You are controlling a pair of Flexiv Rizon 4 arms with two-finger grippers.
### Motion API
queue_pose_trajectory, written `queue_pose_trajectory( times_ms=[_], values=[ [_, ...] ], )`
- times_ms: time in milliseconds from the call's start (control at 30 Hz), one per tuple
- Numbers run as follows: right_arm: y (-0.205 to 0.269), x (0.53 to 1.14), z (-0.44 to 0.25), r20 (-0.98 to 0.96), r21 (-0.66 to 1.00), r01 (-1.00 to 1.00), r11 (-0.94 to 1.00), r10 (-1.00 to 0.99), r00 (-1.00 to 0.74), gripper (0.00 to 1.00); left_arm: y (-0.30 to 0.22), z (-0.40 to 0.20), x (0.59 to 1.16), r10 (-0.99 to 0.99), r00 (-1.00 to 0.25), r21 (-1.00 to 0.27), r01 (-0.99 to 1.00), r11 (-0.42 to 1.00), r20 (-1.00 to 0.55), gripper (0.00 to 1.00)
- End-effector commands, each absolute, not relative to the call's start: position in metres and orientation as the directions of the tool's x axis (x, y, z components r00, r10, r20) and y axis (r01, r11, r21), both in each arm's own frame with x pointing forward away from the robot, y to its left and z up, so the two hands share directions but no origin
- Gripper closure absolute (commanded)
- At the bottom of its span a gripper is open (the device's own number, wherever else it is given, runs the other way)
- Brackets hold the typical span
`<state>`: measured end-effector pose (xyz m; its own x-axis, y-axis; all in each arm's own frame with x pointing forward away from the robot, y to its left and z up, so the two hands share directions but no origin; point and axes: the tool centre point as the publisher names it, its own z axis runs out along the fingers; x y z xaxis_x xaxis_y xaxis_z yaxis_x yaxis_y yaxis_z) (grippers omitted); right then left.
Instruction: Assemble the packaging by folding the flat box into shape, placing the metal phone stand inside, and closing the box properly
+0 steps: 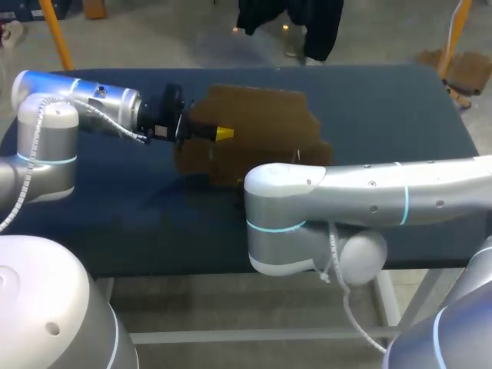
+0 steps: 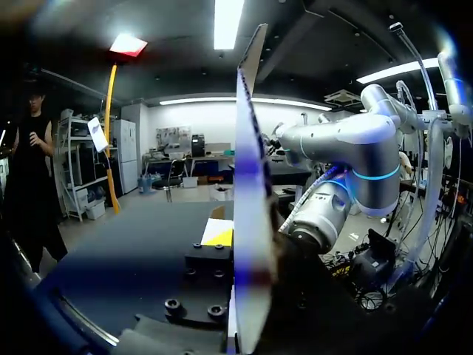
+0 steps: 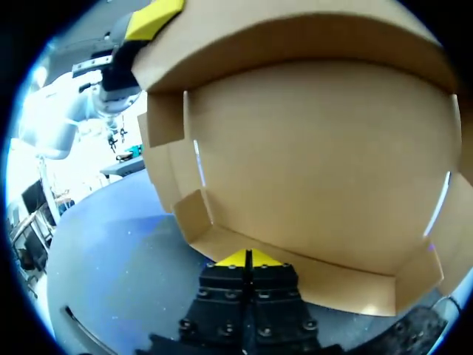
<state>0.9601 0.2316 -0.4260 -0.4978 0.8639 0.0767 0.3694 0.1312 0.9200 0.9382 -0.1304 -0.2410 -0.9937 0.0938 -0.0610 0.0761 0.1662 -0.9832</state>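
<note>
Left fingers (image 2: pixel 219 237) pinched one panel of the brown cardboard box (image 1: pixel 257 127), which stood edge-on between them. The left gripper (image 1: pixel 221 134) held the box tilted up over the dark blue table (image 1: pixel 115 207). The right gripper (image 3: pixel 247 258) had its yellow tips pressed together just at the box's lower flap. The box was partly folded, its inside facing that gripper: bare cardboard, with short flaps raised along the edges.
</note>
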Motion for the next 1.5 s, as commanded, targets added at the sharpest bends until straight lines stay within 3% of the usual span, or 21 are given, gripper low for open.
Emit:
queue_pose_trajectory(
  times_ms=[33, 1500],
  values=[
    [0.2344, 0.9593, -0.4279, 0.073, 0.921, 0.367, 0.131, 0.868, -0.492, 1.00, -0.1332, -0.2439, 0.9374, 0.092, -0.994, -0.982, 0.079, 0.173, -0.064, 1.00],
    [0.2344, 0.9593, -0.4279, 0.073, 0.921, 0.367, 0.131, 0.868, -0.492, 1.00, -0.1277, -0.2409, 0.9353, 0.074, -0.994, -0.981, 0.097, 0.170, -0.085, 1.00]
  ],
)
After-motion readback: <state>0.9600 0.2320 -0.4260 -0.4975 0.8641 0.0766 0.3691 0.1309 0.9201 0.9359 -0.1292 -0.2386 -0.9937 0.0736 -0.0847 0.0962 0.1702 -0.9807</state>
